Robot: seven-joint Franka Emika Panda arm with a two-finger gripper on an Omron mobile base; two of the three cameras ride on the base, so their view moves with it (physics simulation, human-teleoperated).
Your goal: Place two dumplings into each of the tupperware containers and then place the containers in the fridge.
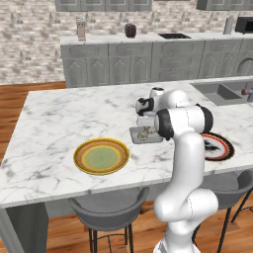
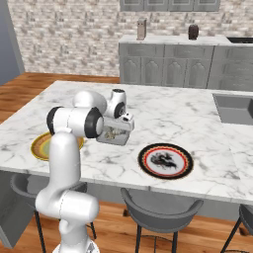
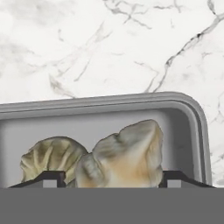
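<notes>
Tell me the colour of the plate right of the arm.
Black plate with a red rim ring; clearest in the right base view.

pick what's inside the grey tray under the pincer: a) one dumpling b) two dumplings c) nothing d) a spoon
b, the hand view shows two dumplings lying side by side and touching in the tray, the right one between the fingertips of the open pincer.

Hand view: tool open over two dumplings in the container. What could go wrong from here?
1. The fingertips straddle the near dumpling; closing or lifting now might pull it back out of the container.
2. The other dumpling touches it, so it may get dragged along.
3. Descending could shove the container across the marble counter.
</notes>
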